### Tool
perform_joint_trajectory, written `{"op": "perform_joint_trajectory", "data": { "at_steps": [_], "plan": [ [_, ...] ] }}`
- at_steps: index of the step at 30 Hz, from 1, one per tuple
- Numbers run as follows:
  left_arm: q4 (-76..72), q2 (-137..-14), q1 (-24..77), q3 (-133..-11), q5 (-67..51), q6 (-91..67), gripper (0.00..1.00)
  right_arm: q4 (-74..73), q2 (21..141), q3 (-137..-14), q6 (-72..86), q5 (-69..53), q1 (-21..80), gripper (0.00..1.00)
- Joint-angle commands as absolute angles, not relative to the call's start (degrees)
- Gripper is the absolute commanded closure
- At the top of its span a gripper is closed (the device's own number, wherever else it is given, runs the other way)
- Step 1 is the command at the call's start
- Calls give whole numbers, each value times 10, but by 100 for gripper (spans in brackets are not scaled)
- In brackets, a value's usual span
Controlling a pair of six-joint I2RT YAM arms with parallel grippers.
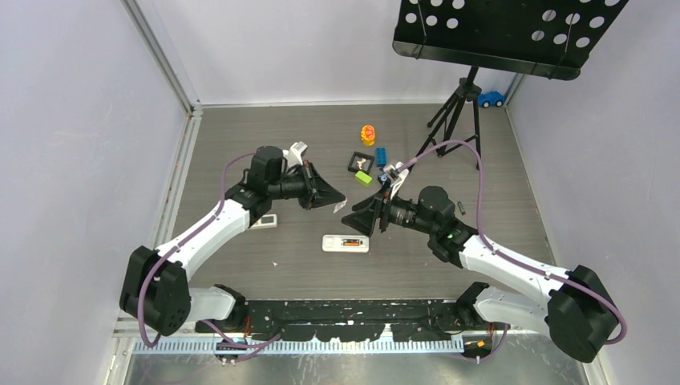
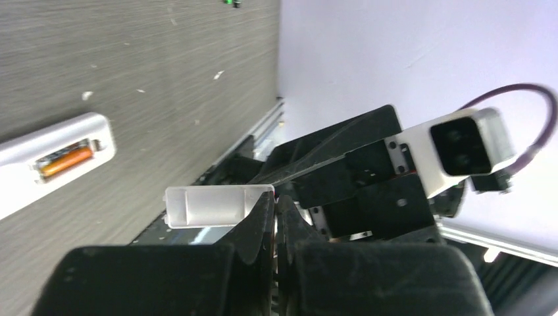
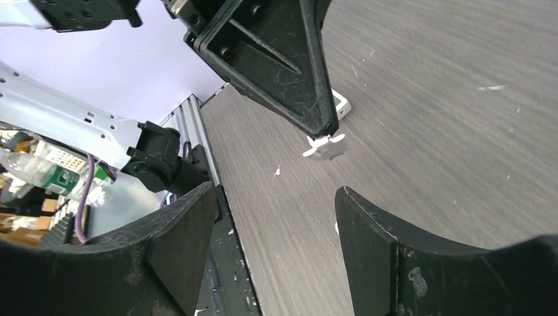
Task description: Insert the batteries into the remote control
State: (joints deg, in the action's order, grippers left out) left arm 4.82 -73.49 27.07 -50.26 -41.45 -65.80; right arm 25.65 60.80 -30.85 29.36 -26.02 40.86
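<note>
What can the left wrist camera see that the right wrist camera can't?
Only the left wrist camera shows the orange battery sitting in the open recess of the remote control, and the right arm's wrist camera. Only the right wrist camera shows the left gripper from behind the right gripper's open fingers, plus the left arm's white body. Both show the left gripper shut on a small white piece, maybe the battery cover, above the grey table.
</note>
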Motion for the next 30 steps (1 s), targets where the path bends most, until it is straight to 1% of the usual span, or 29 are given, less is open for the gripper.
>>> {"op": "perform_joint_trajectory", "data": {
  "at_steps": [1, 10, 13, 16, 21, 23, 27, 30],
  "plan": [
    [-122, -724, 266, -477, -474, -828, 100, 383, 608, -298, 225, -251, 414, 28],
    [-191, -724, 266, -445, -489, -904, 100, 407, 649, -324, 195, -246, 414, 31],
    [-196, -723, 266, -440, -489, -908, 100, 407, 659, -332, 194, -249, 414, 35],
    [-200, -722, 266, -435, -489, -912, 100, 415, 666, -335, 201, -253, 414, 42],
    [-220, -716, 266, -417, -471, -935, 100, 452, 679, -336, 234, -258, 414, 45],
    [-223, -715, 266, -413, -464, -939, 100, 448, 686, -341, 242, -260, 414, 50],
    [-227, -710, 266, -408, -452, -941, 100, 437, 697, -354, 260, -266, 414, 67],
    [-230, -699, 266, -407, -435, -932, 92, 438, 697, -352, 277, -261, 414, 73]
  ]
}}
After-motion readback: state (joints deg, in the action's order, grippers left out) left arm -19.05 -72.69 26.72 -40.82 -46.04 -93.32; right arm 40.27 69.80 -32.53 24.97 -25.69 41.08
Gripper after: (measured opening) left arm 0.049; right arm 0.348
